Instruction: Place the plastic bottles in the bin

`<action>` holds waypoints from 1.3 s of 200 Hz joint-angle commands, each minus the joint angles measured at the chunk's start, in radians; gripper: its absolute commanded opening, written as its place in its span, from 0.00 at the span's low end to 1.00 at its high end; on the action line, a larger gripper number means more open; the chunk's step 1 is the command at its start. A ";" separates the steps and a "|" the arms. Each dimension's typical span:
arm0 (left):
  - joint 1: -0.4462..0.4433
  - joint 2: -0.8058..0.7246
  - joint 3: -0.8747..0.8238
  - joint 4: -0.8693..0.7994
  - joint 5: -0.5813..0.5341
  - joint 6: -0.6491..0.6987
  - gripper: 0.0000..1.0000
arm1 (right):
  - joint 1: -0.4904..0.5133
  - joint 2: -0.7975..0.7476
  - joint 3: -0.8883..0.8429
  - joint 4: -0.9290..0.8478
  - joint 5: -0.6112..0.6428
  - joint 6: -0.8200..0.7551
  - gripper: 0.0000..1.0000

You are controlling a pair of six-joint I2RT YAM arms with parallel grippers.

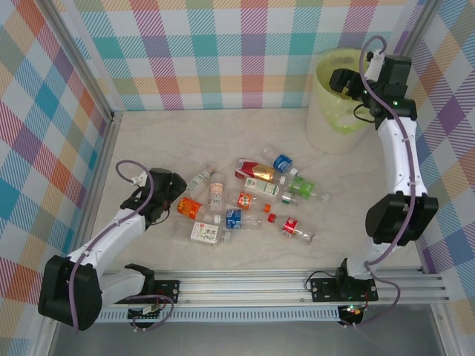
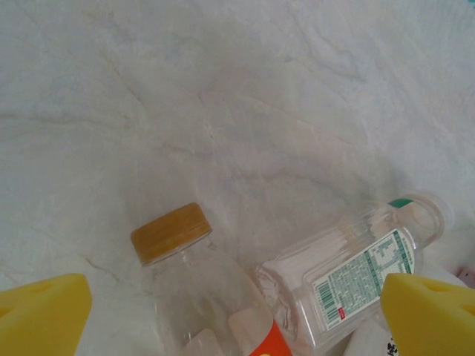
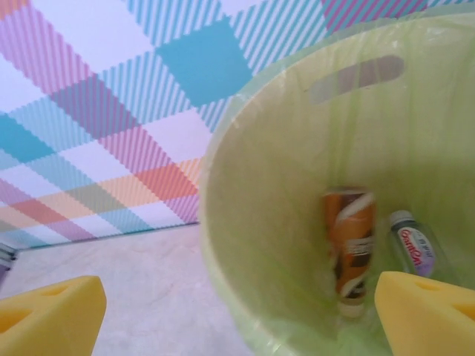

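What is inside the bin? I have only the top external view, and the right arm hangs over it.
Observer: In the right wrist view, two bottles lie at the bottom of the bin: an orange-and-brown labelled bottle and a clear bottle with red lettering.
Operator: Is the right gripper holding anything?
Observer: No. The right gripper is above the bin's rim, jaws wide apart with nothing between them.
Operator: What is the left gripper lined up on?
Observer: The left gripper is open, and a clear tan-capped bottle with an orange label lies between its jaws on the table.
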 commanded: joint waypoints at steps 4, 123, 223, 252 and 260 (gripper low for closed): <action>0.009 -0.009 0.057 -0.166 0.011 -0.079 1.00 | 0.003 -0.122 -0.165 0.165 -0.102 0.034 1.00; -0.238 -0.043 0.094 -0.572 0.056 -0.489 1.00 | 0.119 -0.558 -0.791 0.451 -0.330 -0.010 1.00; -0.239 0.022 -0.053 -0.312 0.159 -0.736 0.88 | 0.163 -0.583 -0.863 0.485 -0.308 0.007 1.00; -0.240 0.036 -0.082 -0.279 0.135 -0.761 0.84 | 0.187 -0.569 -0.868 0.503 -0.311 0.016 1.00; -0.240 0.041 -0.096 -0.254 0.139 -0.777 0.84 | 0.192 -0.563 -0.868 0.503 -0.307 0.016 1.00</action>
